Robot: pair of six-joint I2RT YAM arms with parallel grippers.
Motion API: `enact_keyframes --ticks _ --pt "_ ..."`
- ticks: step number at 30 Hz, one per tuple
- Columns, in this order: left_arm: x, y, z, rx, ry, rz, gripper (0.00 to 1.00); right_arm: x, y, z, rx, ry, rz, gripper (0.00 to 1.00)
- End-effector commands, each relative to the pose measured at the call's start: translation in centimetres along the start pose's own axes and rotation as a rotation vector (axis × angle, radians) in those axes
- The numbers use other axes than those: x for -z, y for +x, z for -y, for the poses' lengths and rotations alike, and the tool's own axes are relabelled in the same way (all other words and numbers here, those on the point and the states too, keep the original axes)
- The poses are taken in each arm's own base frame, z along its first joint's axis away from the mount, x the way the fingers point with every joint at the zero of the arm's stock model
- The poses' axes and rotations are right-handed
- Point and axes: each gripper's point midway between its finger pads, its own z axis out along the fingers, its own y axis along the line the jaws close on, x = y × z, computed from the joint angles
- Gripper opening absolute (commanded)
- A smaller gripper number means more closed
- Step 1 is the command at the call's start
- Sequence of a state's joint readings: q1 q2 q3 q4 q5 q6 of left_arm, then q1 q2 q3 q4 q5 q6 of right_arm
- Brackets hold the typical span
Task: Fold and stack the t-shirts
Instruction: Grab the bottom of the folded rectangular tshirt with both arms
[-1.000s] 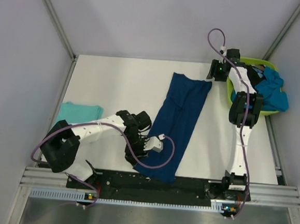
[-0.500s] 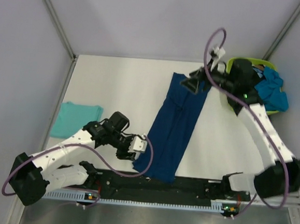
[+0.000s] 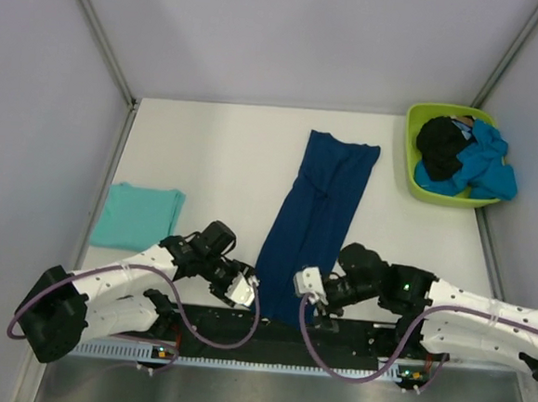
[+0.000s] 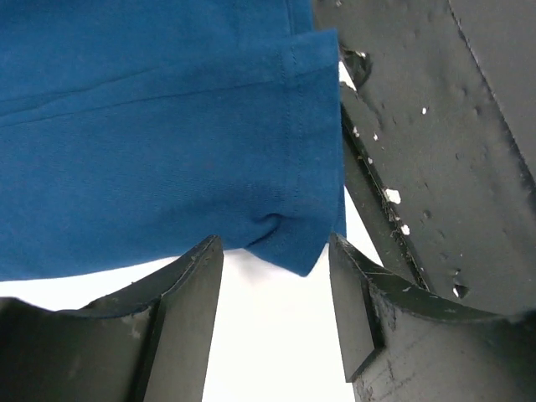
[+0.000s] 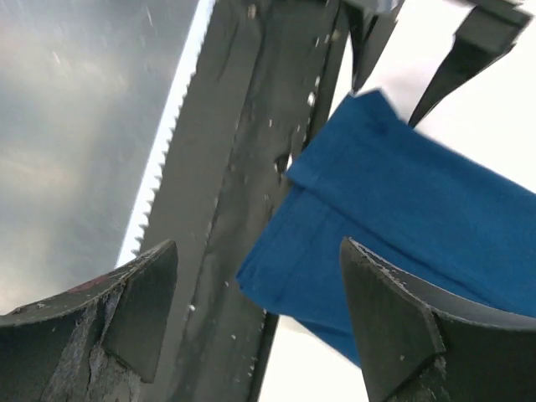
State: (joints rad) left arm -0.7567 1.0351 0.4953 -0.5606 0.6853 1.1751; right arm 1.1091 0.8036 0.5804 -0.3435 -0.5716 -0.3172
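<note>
Note 4 t-shirts in view, 2 on the open table (image 3: 216,160) and 2 in the tub.

1. The dark blue t-shirt (image 3: 320,205) lies flat as 1 long narrow strip. It runs from the middle of the far edge down to the middle of the near edge, where its end overlaps the black rail (image 3: 268,336).
2. The teal t-shirt (image 3: 137,216) lies folded into 1 flat rectangle against the left edge, well apart from the strip.
3. The lime-green tub (image 3: 409,147) stands in the far right corner. It holds 1 black t-shirt (image 3: 441,147) and 1 bright blue t-shirt (image 3: 486,162), both crumpled, the blue one spilling over the right rim. You cannot tell whether more cloth lies beneath them.

Check the 2 claws, both low at the near edge.

- The left claw (image 3: 243,290) sits at the strip's near left corner. Its wrist view shows both fingers spread, with the hemmed corner of the dark blue t-shirt (image 4: 151,126) reaching just between the tips and touching neither finger.
- The right claw (image 3: 307,283) sits at the strip's near right corner. Its wrist view shows the fingers set wide, with the corner of the shirt (image 5: 402,218) ahead of them across the rail (image 5: 243,126) and nothing gripped.

The 2 claws face each other across the strip's near end.
</note>
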Motion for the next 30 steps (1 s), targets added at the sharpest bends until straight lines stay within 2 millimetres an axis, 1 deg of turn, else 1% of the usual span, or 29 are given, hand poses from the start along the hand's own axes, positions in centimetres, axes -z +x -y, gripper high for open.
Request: enact_keyframes --ticks 1,2,5,7,10,12,14,17,18,19,20,21,22,23,25,26,27,29,30 --pt "-1.4 1.3 -0.8 -0.117 -0.014 -0.062 0.58 -1.3 6.1 0.8 0.182 0.009 -0.261 0.76" --pt "-1.7 1.6 -0.9 -0.112 -0.019 -0.08 0.58 -1.7 7.2 1.0 0.208 0.0 -0.314 0.75" --pt "-2.4 2.1 -0.7 -0.121 0.001 -0.122 0.57 -2.8 9.5 1.0 0.288 -0.059 -0.414 0.7" --pt "-2.8 2.5 -0.3 -0.114 0.024 -0.141 0.55 -3.5 10.3 1.2 0.312 -0.066 -0.444 0.67" --pt "-3.2 3.0 0.4 -0.117 0.053 -0.161 0.49 -3.9 11.8 0.6 0.346 -0.11 -0.487 0.65" --pt "-3.6 3.1 0.8 -0.116 0.065 -0.16 0.4 -4.2 12.6 0.6 0.37 -0.112 -0.498 0.53" --pt "-3.8 3.0 1.1 -0.109 0.08 -0.163 0.27 -4.5 13.1 0.8 0.384 -0.103 -0.516 0.38" --pt "-3.5 2.4 1.9 -0.077 0.125 -0.165 0.04 -4.6 12.7 0.5 0.37 -0.113 -0.506 0.15" --pt "-3.1 1.8 1.9 -0.056 0.13 -0.159 0.0 -4.5 12.3 0.4 0.364 -0.108 -0.49 0.06" --pt "-2.7 0.9 1.3 -0.035 0.114 -0.147 0.0 -4.3 11.9 0.6 0.36 -0.088 -0.481 0.0" --pt "-2.2 0.2 0.8 -0.016 0.095 -0.144 0.0 -4.0 11.6 1.1 0.355 -0.043 -0.478 0.0" --pt "-1.5 -0.7 -0.3 0.017 0.061 -0.147 0.0 -3.4 11.3 1.8 0.349 0.001 -0.473 0.0" --pt "-0.9 -1.9 -2.1 0.028 0.013 -0.135 0.0 -2.6 10.8 3.2 0.313 0.067 -0.454 0.0" --pt "-0.4 -2.5 -3.3 0.055 -0.017 -0.137 0.0 -2.0 10.0 4.3 0.272 0.114 -0.425 0.0" --pt "0.2 -3.3 -5.2 0.102 -0.044 -0.139 0.0 -0.1 7.8 7.5 0.191 0.24 -0.35 0.0" --pt "0.6 -3.8 -6.5 0.133 -0.071 -0.139 0.0 1.0 7.0 9.1 0.152 0.303 -0.319 0.0" --pt "0.7 -3.9 -7.6 0.172 -0.086 -0.144 0.0 2.3 6.5 10.9 0.116 0.371 -0.294 0.0" --pt "1.3 -4.1 -11.1 0.262 -0.169 -0.174 0.0 4.3 5.9 13.3 0.071 0.452 -0.249 0.0" --pt "1.8 -3.8 -12.7 0.308 -0.205 -0.208 0.0 5.2 5.8 14.4 0.051 0.486 -0.24 0.0"
